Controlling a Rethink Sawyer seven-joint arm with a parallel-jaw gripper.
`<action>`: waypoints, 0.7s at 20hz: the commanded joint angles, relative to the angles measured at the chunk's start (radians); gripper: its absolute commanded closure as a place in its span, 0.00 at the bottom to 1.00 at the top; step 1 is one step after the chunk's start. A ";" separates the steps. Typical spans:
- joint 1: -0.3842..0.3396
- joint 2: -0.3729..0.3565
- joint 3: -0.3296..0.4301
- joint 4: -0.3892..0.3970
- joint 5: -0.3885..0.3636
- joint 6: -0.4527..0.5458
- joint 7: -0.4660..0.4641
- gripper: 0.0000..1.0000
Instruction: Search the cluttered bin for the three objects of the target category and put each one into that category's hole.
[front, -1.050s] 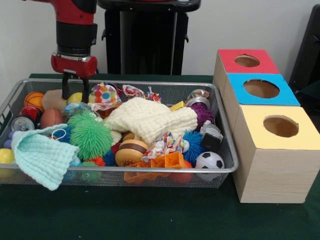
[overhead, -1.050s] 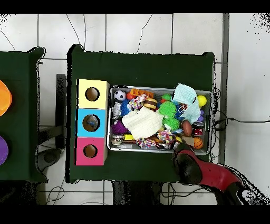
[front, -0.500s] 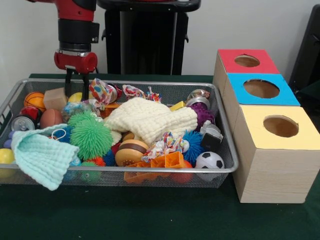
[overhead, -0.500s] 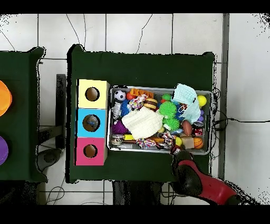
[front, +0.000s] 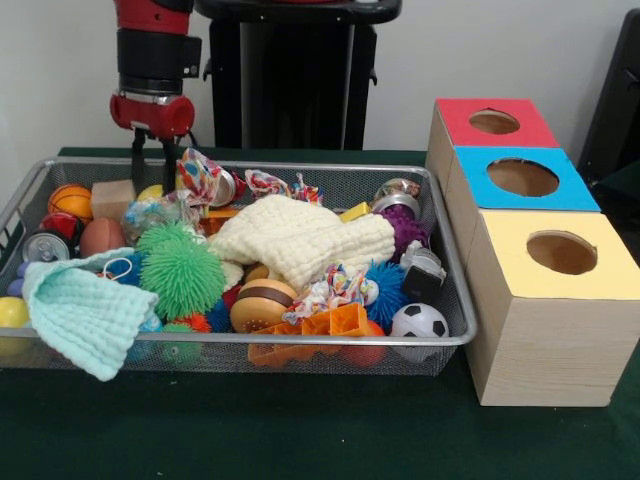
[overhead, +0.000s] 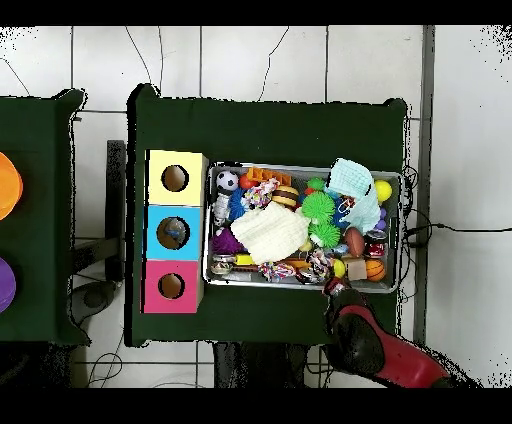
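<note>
— Where's the gripper?
— Above the bin's far rim, left end, by the yellow ball. Fingers fully apart, nothing between them.
— The cloths?
— Cream one mid-bin, mint one draped over the near left rim.
— The boxes?
— Right of the bin: red, blue, yellow, each holed.

Even, soft indoor light; faint shadows, no glare

A plain pale wall stands behind the table, which wears a dark green cloth. Below, the floor is pale tile with dark seams, thin cables trailing across it. A second green-clothed table stands just beside.
</note>
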 joint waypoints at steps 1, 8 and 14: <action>0.040 -0.139 -0.035 0.010 0.173 0.210 0.199 0.00; 0.001 -0.231 0.022 -0.004 0.232 0.340 0.156 0.00; -0.026 -0.313 0.086 -0.012 0.297 0.447 0.145 0.00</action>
